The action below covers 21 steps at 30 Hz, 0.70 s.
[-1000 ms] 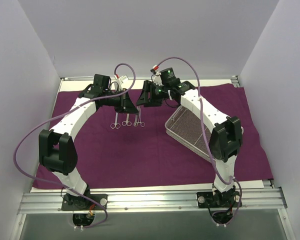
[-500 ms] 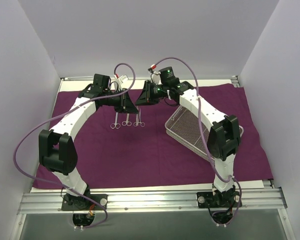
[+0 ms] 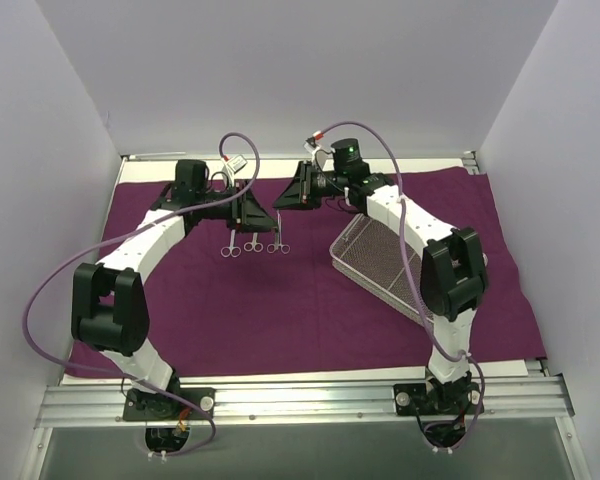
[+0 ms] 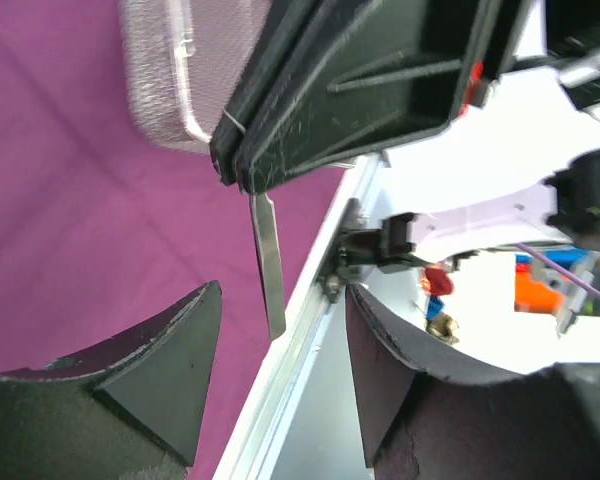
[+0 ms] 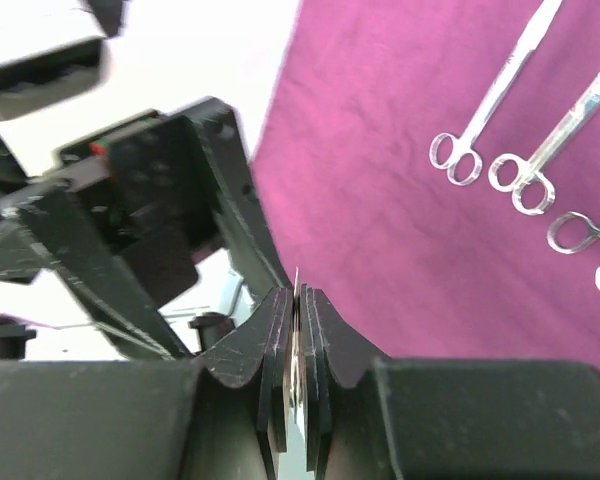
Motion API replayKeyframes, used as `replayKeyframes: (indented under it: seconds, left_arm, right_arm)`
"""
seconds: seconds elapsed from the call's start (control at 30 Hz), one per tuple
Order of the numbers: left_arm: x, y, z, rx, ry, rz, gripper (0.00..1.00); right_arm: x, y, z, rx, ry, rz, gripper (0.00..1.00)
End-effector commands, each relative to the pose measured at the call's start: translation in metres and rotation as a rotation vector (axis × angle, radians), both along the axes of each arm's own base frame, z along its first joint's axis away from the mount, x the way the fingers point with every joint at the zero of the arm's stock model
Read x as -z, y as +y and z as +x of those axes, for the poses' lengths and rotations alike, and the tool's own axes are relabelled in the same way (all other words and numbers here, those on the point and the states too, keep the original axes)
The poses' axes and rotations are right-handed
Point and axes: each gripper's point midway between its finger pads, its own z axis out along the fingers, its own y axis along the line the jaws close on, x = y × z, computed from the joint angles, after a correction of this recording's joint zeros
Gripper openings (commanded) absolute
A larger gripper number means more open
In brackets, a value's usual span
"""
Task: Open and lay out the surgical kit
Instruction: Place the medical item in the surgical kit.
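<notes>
You had a white worktop [image 3: 430, 166] shut in by white panels [image 3: 40, 160] at its left, far and right edges, and an aluminium rail [image 3: 300, 402] ran along its near edge.

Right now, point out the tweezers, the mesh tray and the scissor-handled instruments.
tweezers [image 4: 269, 262], left wrist view, middle of the hanging silver strip.
mesh tray [image 3: 372, 255], top external view, bare mesh floor.
scissor-handled instruments [image 3: 252, 241], top external view, middle one's shaft.

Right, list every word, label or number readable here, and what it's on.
None can be read.
The white cable connector is too small to tell.
The purple cloth, mesh tray and scissor-handled instruments show no markings.
</notes>
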Motion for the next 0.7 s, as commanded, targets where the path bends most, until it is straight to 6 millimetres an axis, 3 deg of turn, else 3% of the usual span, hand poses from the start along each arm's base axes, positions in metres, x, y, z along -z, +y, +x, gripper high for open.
replayKeyframes:
  seconds: [0.0, 0.03, 0.23, 0.33, 0.43, 0.5, 0.53, 0.57, 0.6, 0.63, 0.67]
  left_arm:
    - [-0.048, -0.009, -0.009, 0.086, -0.159, -0.174, 0.61]
    - [-0.058, -0.011, -0.008, 0.089, -0.185, -0.212, 0.61]
    - [-0.064, -0.014, -0.008, 0.11, -0.181, -0.286, 0.59]
    - [-0.07, -0.016, -0.01, 0.126, -0.18, -0.321, 0.45]
    - [-0.075, -0.018, -0.014, 0.151, -0.177, -0.346, 0.23]
    - [-0.076, -0.018, -0.014, 0.156, -0.175, -0.349, 0.02]
    - [-0.074, -0.016, -0.013, 0.148, -0.162, -0.344, 0.02]
    - [-0.071, -0.014, -0.008, 0.122, -0.151, -0.334, 0.02]
    - [-0.069, -0.012, -0.004, 0.1, -0.148, -0.32, 0.02]
    - [-0.053, -0.006, 0.0, 0.069, -0.113, -0.264, 0.02]
    - [-0.042, -0.002, 0.009, 0.01, -0.091, -0.206, 0.02]
  right_arm:
    - [-0.081, 0.001, -0.018, -0.079, -0.161, 0.181, 0.0]
    - [-0.083, 0.001, -0.018, -0.083, -0.158, 0.189, 0.0]
    - [-0.089, 0.003, -0.023, -0.108, -0.155, 0.221, 0.0]
    - [-0.09, 0.002, -0.023, -0.107, -0.159, 0.223, 0.0]
    - [-0.09, 0.002, -0.023, -0.104, -0.16, 0.223, 0.0]
    - [-0.092, 0.002, -0.022, -0.099, -0.164, 0.221, 0.0]
    - [-0.091, 0.001, -0.017, -0.075, -0.166, 0.206, 0.06]
    - [-0.083, -0.002, -0.015, -0.053, -0.131, 0.17, 0.33]
    - [-0.077, -0.006, -0.012, -0.028, -0.115, 0.132, 0.46]
    - [-0.08, -0.014, 0.007, 0.043, -0.192, 0.071, 0.54]
    - [-0.062, -0.025, 0.007, 0.08, -0.124, -0.018, 0.65]
